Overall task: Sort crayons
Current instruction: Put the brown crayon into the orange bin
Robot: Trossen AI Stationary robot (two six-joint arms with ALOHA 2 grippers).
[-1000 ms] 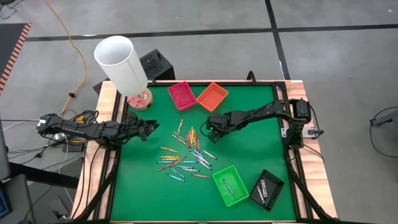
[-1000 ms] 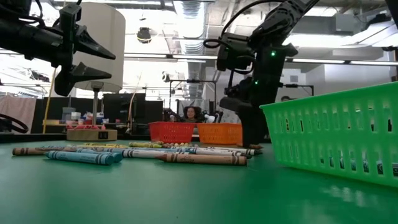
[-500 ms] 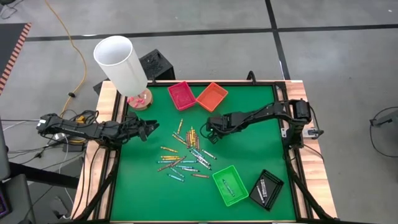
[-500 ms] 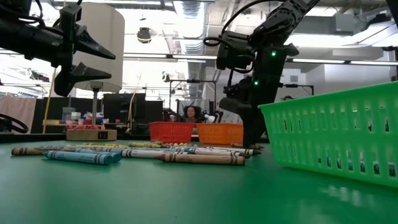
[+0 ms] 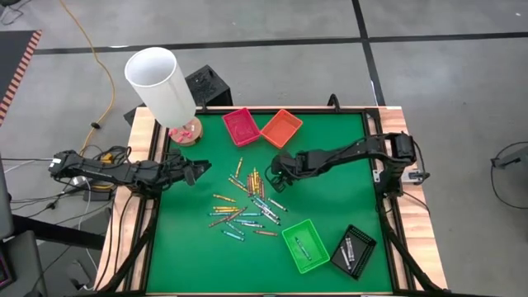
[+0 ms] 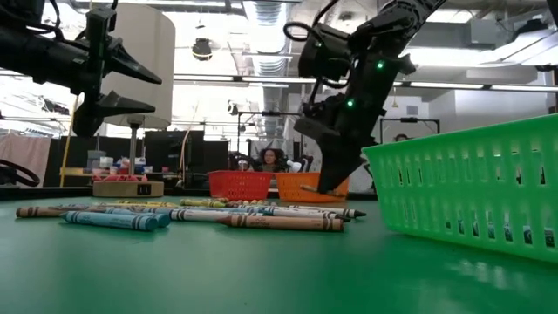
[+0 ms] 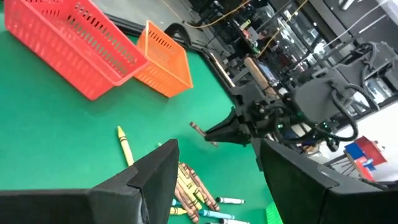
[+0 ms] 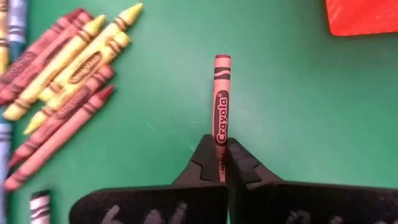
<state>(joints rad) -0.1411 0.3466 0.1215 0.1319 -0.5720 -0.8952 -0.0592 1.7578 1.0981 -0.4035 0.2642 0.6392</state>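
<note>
**Red-brown crayon pinched and lifted, trays ahead**

Jaws of the right gripper point(image 8: 219, 163) are shut on one red-brown crayon point(image 8: 221, 109), pinched near its middle so it lies crosswise to the gripper, an end sticking out on each side. In the low view that gripper point(image 6: 330, 185) hangs tilted just above the worktop point(image 6: 261, 270), at the edge of the loose crayons point(image 6: 218, 215) lying flat on the green. From above, the red tray point(image 5: 241, 126) and orange tray point(image 5: 281, 128) sit beyond it at the far edge, nearer this arm than the other; I judge the carry goes that way.

The left gripper point(image 5: 195, 171) waits off the other side of the pile, jaws open, holding nothing.

Both wrist views and the low view show the grip and the crayon's axis; the high view alone places the green tray point(image 5: 305, 245) and black tray point(image 5: 353, 251) at the near edge.
</note>
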